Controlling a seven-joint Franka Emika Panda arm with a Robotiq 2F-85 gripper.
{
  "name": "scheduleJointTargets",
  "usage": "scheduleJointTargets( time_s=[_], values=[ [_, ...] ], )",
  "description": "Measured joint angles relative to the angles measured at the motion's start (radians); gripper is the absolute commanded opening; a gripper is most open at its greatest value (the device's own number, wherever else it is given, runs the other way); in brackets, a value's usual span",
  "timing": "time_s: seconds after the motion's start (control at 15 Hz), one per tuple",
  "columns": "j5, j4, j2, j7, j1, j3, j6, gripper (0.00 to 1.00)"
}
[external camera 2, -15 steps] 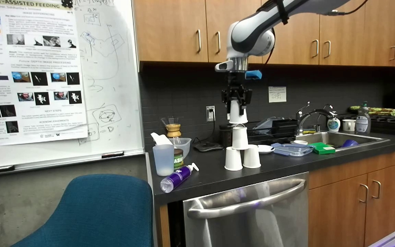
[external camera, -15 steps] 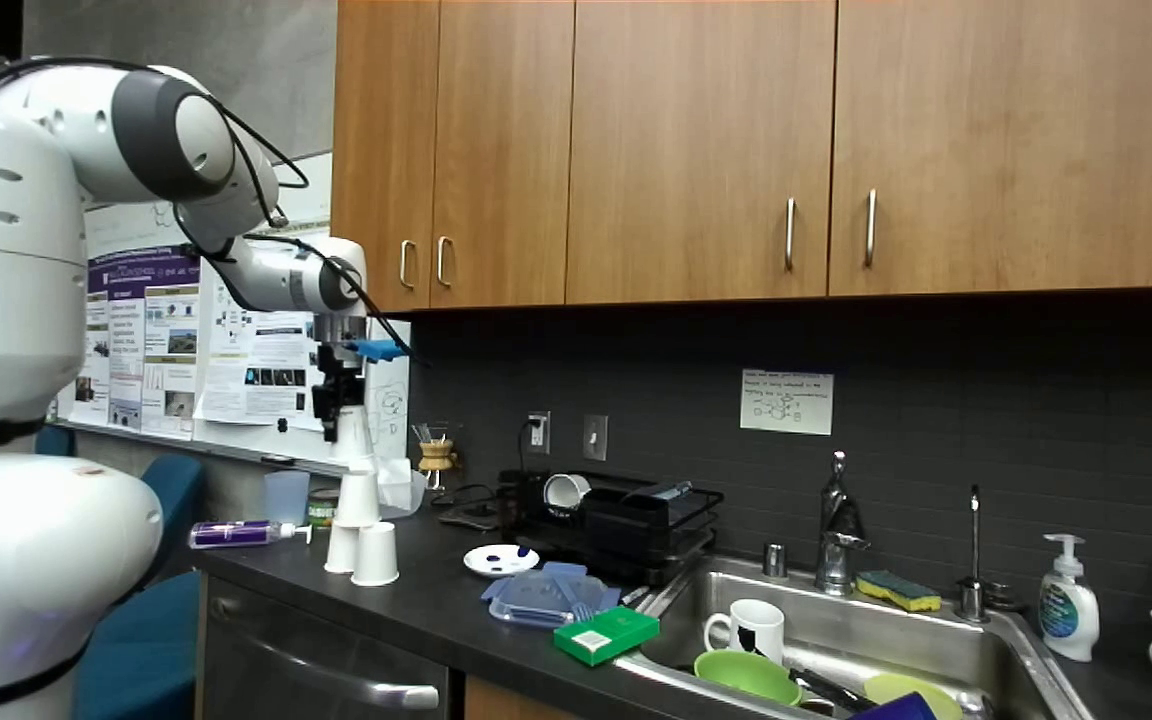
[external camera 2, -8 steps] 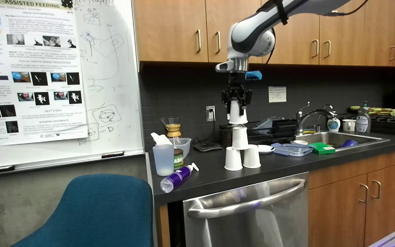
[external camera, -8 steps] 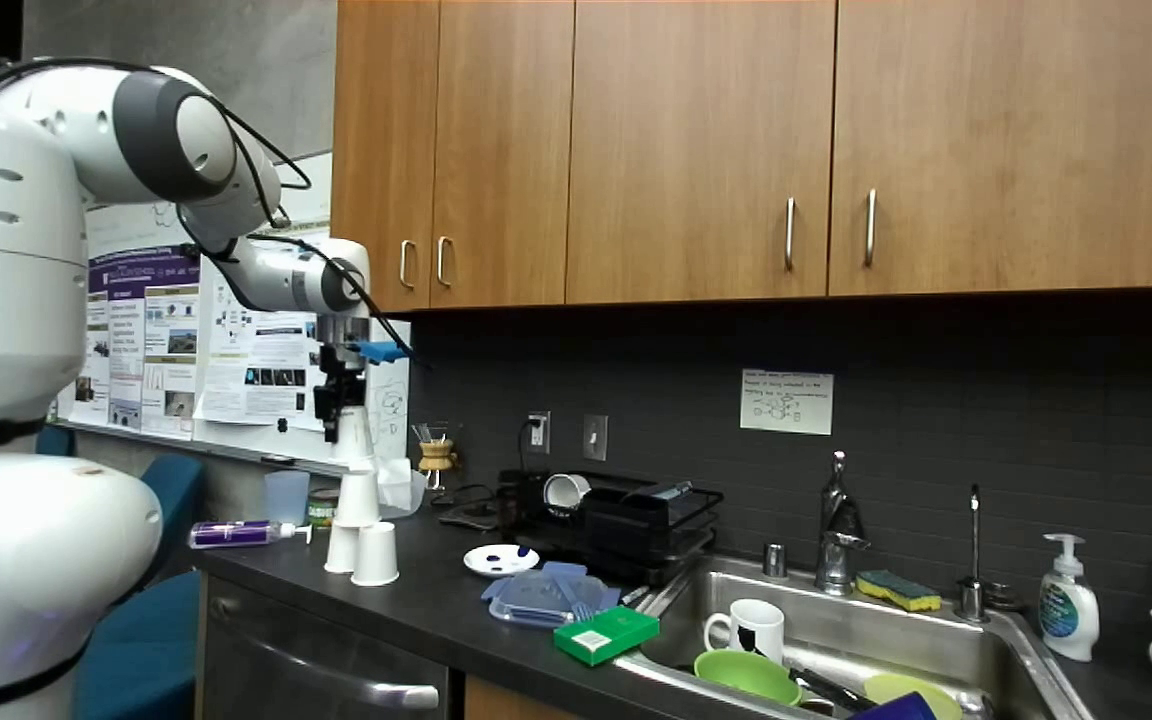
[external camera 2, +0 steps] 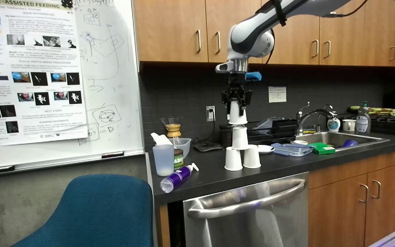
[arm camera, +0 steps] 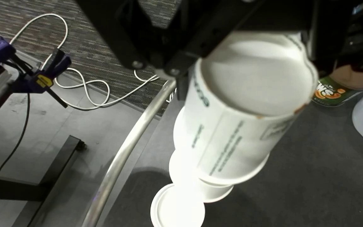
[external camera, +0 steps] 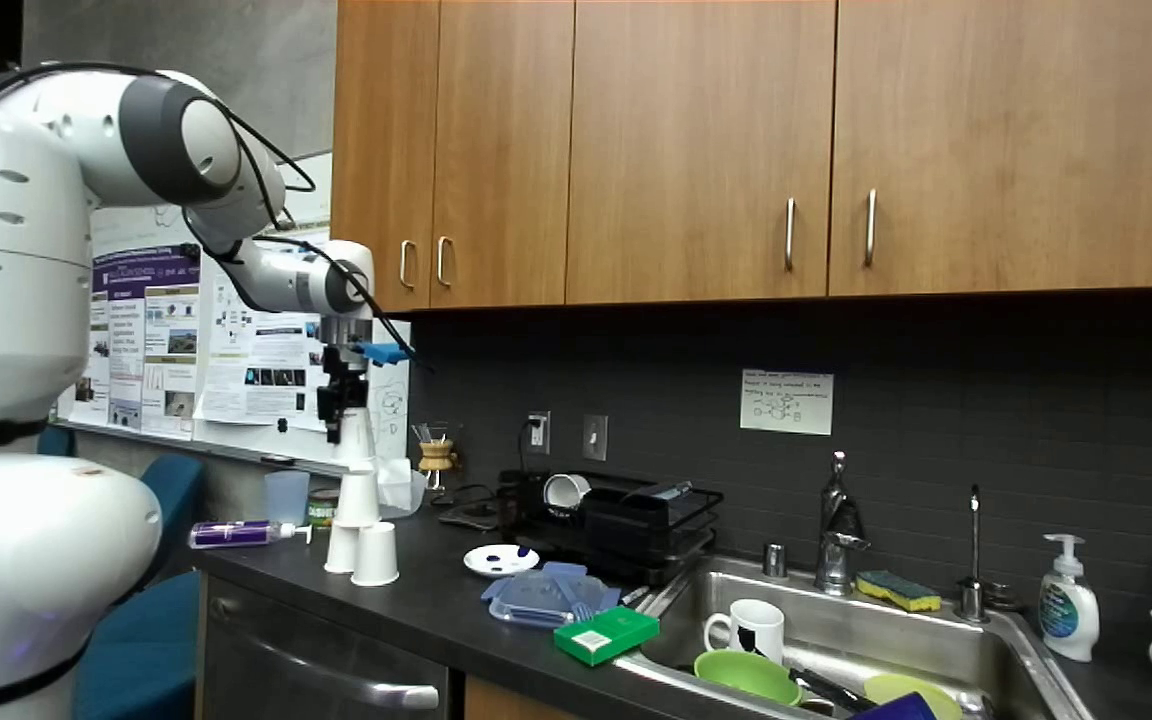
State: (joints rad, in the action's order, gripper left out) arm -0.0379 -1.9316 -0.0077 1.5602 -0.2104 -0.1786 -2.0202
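My gripper (external camera 2: pixel 235 112) is shut on an upside-down white paper cup (external camera 2: pixel 236 119), one finger on either side of it. In the wrist view the held cup (arm camera: pixel 232 142) shows its recessed base, with the edge slightly dented. Just below hangs no more than a sliver of space, or none, above another white cup (external camera 2: pixel 240 138); I cannot tell whether they touch. That cup rests across two inverted cups, a left one (external camera 2: pixel 233 159) and a right one (external camera 2: pixel 252 157), standing side by side on the dark counter (external camera 2: pixel 211 178). The same stack (external camera: pixel 358 500) appears in an exterior view.
A purple pump bottle (external camera 2: pixel 177 178) lies on its side near the counter's left end, by a translucent blue cup (external camera 2: pixel 163 159) and a green-labelled can (external camera 2: pixel 178 159). A dish rack (external camera: pixel 636 520), green box (external camera: pixel 606 635) and sink (external camera: pixel 836 640) lie to the right. Cabinets (external camera: pixel 696 150) hang above.
In an exterior view the arm and the held cup have drifted very slightly to the right. The grip has stayed the same, and the three stacked cups have not moved.
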Motion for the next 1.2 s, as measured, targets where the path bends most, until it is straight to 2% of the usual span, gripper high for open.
scheduleJointTargets(
  time_s=[1.2],
  values=[
    [-0.025,0.008,0.007,0.027,0.012,0.005,0.005,0.42]
  ],
)
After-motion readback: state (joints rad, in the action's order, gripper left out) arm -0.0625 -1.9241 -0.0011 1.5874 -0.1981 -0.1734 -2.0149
